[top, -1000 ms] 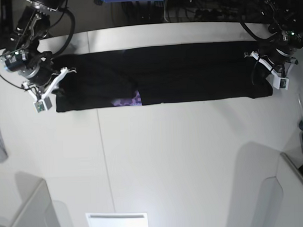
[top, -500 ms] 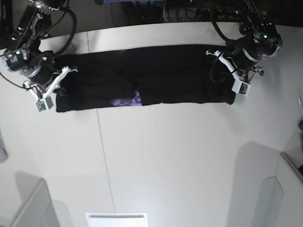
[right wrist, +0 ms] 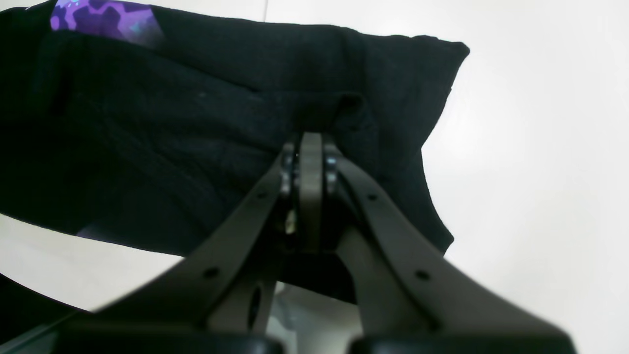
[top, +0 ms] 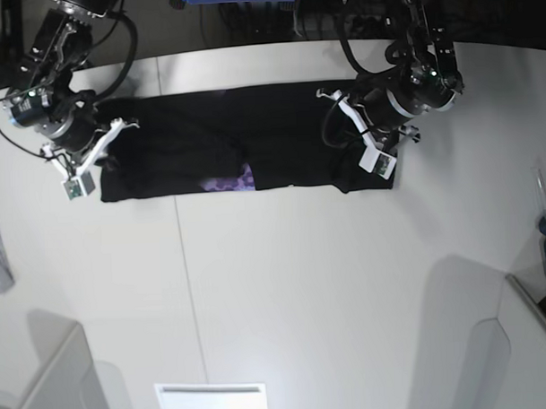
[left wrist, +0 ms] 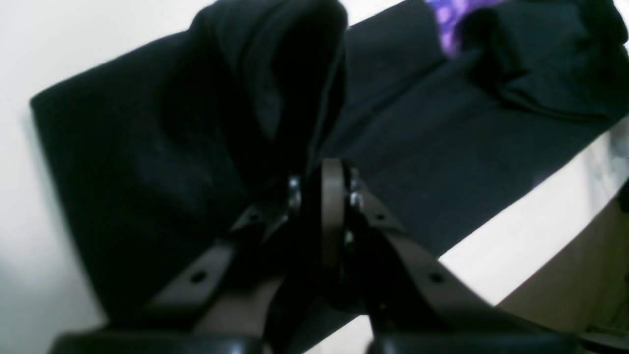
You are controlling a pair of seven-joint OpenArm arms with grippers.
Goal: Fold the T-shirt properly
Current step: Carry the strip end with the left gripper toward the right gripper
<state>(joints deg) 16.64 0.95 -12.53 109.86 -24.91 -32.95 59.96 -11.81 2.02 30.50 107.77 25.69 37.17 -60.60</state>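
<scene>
Three views cover the moment, and each gives something the others lack. Only the base view shows the whole layout: the T-shirt (top: 226,143) lies as a long black band across the upper part of the white table (top: 285,294), with one arm at each end of it. A small patch of purple print (top: 232,182) peeks out along its lower edge, left of centre.

Where the base view leaves the fingertips too small to read, the wrist views supply them. In the left wrist view, the left gripper (left wrist: 319,189) has its jaws drawn narrow, pinched on a bunch of black cloth that rises as a raised fold into the upper middle of the frame; the rest of the T-shirt (left wrist: 442,147) lies flat on the table beyond, with purple showing at the top right. In the base view this gripper (top: 353,134) sits at the band's right end.

In the right wrist view, the right gripper (right wrist: 309,147) is fully closed, its tips pressed into a pucker of the T-shirt (right wrist: 172,137) near the cloth's right-hand corner. In the base view it (top: 105,147) sits at the band's left end.
</scene>
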